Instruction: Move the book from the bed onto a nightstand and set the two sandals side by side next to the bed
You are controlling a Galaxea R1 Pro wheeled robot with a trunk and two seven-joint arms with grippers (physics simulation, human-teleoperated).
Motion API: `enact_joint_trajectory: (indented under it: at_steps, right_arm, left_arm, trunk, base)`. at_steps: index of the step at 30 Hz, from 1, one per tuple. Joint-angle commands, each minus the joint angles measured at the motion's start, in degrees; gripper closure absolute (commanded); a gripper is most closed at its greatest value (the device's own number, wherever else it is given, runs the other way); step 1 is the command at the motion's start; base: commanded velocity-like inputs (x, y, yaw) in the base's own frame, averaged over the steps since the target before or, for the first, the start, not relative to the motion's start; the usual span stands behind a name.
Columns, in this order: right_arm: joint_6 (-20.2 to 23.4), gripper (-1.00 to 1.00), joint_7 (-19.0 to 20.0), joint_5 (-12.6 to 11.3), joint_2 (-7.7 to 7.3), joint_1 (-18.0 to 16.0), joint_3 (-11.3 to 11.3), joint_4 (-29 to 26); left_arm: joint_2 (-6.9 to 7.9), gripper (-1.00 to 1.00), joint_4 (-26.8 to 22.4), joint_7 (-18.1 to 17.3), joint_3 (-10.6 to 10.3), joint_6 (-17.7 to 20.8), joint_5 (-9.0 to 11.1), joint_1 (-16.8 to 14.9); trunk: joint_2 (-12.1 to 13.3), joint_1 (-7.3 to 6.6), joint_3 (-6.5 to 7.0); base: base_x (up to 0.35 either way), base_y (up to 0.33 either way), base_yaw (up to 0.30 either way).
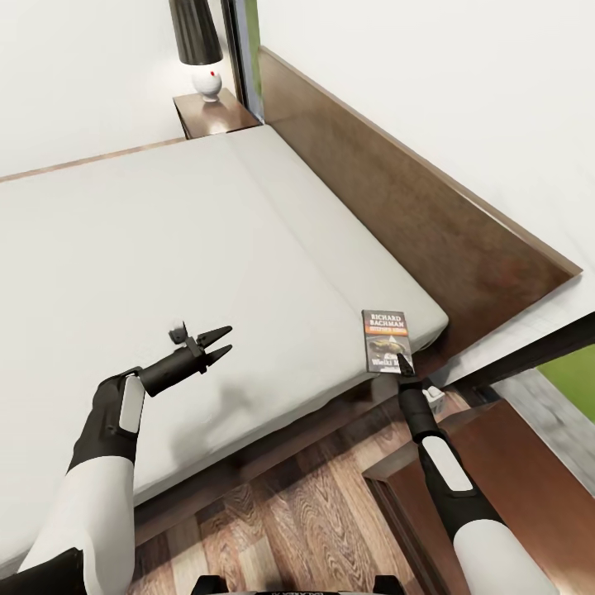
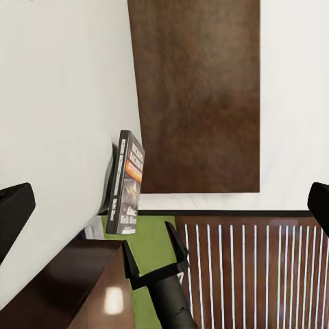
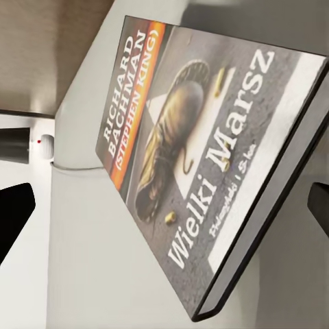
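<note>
The book (image 1: 387,339) lies flat on the near corner of the bed's pale mattress (image 1: 182,248), by the dark headboard (image 1: 430,223); its cover (image 3: 199,157) reads "RICHARD BACHMAN". My right gripper (image 1: 405,364) is open at the book's near edge, its dark fingers (image 3: 15,218) spread on either side of it. The left wrist view shows that gripper (image 2: 155,260) just short of the book (image 2: 128,184). My left gripper (image 1: 218,344) hovers open above the mattress, well left of the book. One nightstand (image 1: 213,114) stands at the far bed corner, another (image 1: 504,463) is beside my right arm. The sandals are out of view.
A lamp (image 1: 198,45) with a dark shade and white base stands on the far nightstand. Wood-plank floor (image 1: 306,512) runs along the bed frame below me. A dark-framed window (image 1: 570,364) with green lawn is at the right.
</note>
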Motion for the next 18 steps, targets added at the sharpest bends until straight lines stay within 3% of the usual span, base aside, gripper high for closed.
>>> enact_joint_trajectory:
  at_steps: [1,8,18]
  right_arm:
    - [0.03,-1.0,0.26,-0.54,0.02,-0.03,-0.03,0.05]
    - [0.03,-1.0,0.26,-0.54,0.0,-0.03,-0.03,0.06]
    - [0.03,-1.0,0.26,-0.54,0.01,-0.03,-0.01,0.05]
  left_arm:
    - [-0.05,-1.0,0.0,-0.17,0.15,0.26,-0.07,-0.04]
    - [-0.05,-1.0,0.0,-0.17,0.14,0.25,-0.07,-0.04]
    - [-0.05,-1.0,0.0,-0.17,0.23,0.28,-0.06,-0.04]
  trunk:
    - [-0.01,0.0,-0.03]
    - [-2.42,1.32,-1.1]
    - [-2.42,1.32,-1.1]
  base:
    - [0.0,0.0,0.0]
    - [0.0,0.0,0.0]
    - [0.0,0.0,0.0]
